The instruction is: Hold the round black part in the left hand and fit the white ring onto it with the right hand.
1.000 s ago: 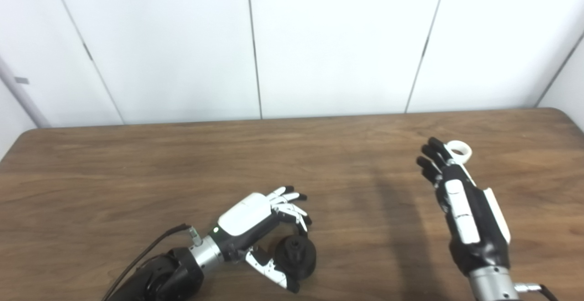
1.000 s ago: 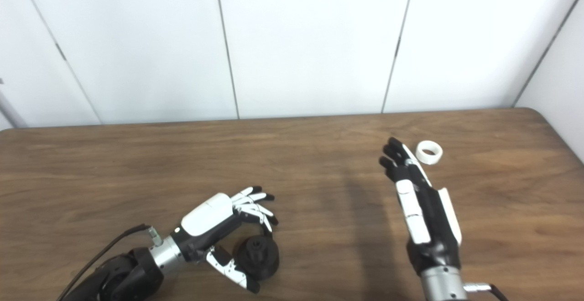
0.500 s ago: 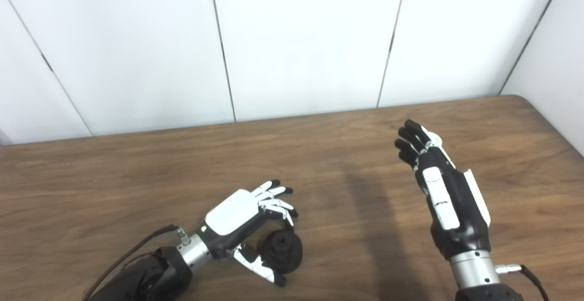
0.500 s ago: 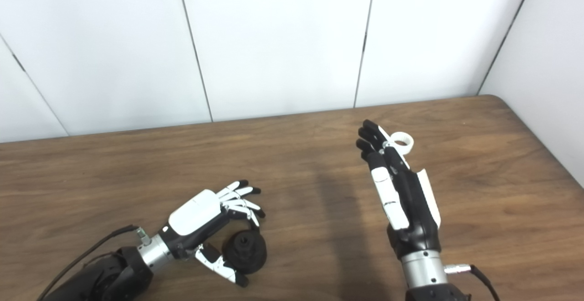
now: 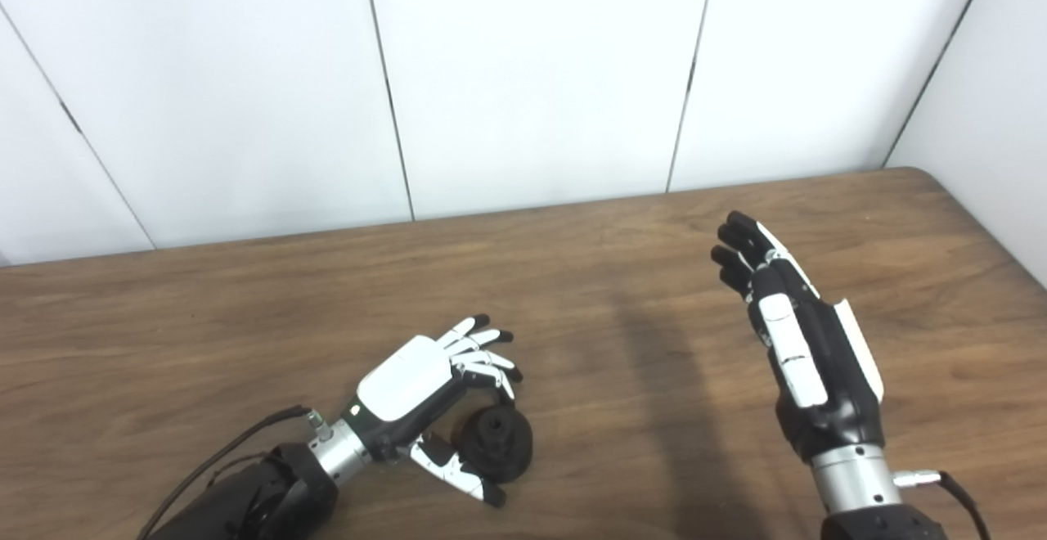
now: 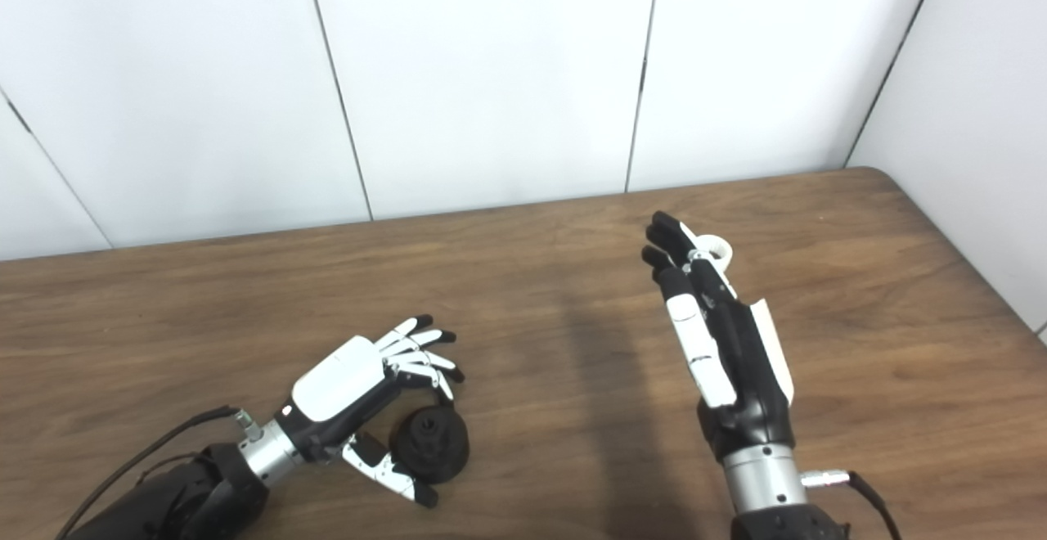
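- Left hand (image 6: 352, 389), lower left of frame: fingers spread and curled over the round black part (image 6: 429, 444), thumb low in front of it. Nothing clamped; the part sits flat on the wooden table (image 6: 523, 294), hub up, between thumb and fingers.
- To do this step well: close thumb and fingers evenly on the part's rim and keep the hub clear, since the ring has to land there. A lopsided squeeze would likely skid it across the smooth top.
- Centre of frame: bare table between the two hands, well apart. Plenty of room to bring them together there.
- Right hand (image 6: 720, 335), right of centre: raised, fingers straight and apart, holding nothing. Thumb side faces the cameras.
- White ring (image 6: 718, 249): on the table just beyond the right fingertips, partly hidden in the right eye view, fully hidden in the left eye view. Can't tell if the fingers touch it.
- Right hand needs to come down over the ring and pinch it from the sides, leaving the bore open.
- Right side: the table's rounded far corner and right edge are near the ring, so don't nudge it outward.
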You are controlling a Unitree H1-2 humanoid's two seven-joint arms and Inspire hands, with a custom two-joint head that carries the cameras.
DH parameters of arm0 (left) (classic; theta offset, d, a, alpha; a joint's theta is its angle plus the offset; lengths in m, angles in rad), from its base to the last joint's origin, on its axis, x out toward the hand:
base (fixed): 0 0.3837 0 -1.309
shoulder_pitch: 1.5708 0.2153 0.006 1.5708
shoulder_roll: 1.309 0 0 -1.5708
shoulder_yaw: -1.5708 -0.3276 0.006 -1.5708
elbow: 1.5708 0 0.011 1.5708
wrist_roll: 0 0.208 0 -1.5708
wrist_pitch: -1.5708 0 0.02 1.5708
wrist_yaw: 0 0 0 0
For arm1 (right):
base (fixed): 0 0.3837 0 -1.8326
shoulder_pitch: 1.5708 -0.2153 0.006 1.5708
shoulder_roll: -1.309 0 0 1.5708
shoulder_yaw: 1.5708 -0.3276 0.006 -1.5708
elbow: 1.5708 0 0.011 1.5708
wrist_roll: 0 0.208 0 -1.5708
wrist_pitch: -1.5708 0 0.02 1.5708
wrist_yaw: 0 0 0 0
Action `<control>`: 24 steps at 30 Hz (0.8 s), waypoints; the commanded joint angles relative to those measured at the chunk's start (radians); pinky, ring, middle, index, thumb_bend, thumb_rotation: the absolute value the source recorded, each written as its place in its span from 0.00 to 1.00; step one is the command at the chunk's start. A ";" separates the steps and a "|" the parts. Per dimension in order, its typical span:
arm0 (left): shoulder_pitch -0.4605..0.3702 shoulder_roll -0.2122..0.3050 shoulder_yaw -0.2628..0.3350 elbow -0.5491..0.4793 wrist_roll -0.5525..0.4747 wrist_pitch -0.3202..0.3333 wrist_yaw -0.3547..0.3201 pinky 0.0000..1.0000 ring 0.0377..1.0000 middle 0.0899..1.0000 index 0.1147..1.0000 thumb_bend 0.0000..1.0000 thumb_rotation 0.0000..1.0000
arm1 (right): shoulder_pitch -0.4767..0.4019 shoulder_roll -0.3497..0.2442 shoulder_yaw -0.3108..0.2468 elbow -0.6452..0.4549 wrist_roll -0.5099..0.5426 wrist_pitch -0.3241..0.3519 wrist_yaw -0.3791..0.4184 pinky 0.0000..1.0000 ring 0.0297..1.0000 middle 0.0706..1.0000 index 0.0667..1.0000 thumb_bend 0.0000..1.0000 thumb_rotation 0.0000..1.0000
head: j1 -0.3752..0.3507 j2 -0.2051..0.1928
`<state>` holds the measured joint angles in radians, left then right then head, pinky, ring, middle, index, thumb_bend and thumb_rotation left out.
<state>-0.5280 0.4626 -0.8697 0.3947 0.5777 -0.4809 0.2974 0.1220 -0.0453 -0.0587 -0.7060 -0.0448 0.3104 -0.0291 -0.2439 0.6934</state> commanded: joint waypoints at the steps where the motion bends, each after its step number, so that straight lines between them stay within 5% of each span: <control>1: -0.012 0.029 -0.017 0.021 0.021 0.011 -0.009 1.00 0.92 0.72 0.41 0.52 0.05 | -0.022 -0.016 -0.016 -0.047 0.002 -0.011 0.003 0.89 0.87 0.89 0.87 0.42 0.86 | 0.001 0.001; 6: -0.009 0.026 -0.033 0.032 0.011 0.011 0.004 1.00 0.92 0.72 0.41 0.52 0.05 | -0.041 -0.053 -0.036 -0.049 -0.038 0.000 0.004 0.88 0.87 0.88 0.86 0.42 0.80 | -0.027 -0.006; 12: -0.008 0.023 -0.050 0.040 0.015 0.011 0.021 1.00 0.93 0.73 0.42 0.52 0.05 | -0.099 -0.123 -0.061 -0.041 -0.204 0.077 -0.002 0.77 0.83 0.82 0.80 0.49 0.58 | -0.065 -0.016; 17: -0.005 0.023 -0.056 0.030 0.007 0.011 0.023 1.00 0.93 0.73 0.42 0.52 0.05 | -0.160 -0.249 -0.101 0.032 -0.280 0.088 0.027 0.77 0.84 0.81 0.76 0.56 0.35 | -0.065 -0.016; 24: -0.001 0.012 -0.063 0.034 -0.015 0.011 0.048 1.00 0.92 0.73 0.42 0.52 0.05 | -0.258 -0.466 -0.079 0.145 -0.382 0.098 0.133 0.78 0.83 0.81 0.74 0.72 0.20 | -0.123 -0.026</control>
<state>-0.5412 0.4691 -0.9119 0.4103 0.5579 -0.4809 0.3396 -0.0967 -0.4739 -0.1421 -0.5639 -0.4038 0.4253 0.0879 -0.3665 0.6658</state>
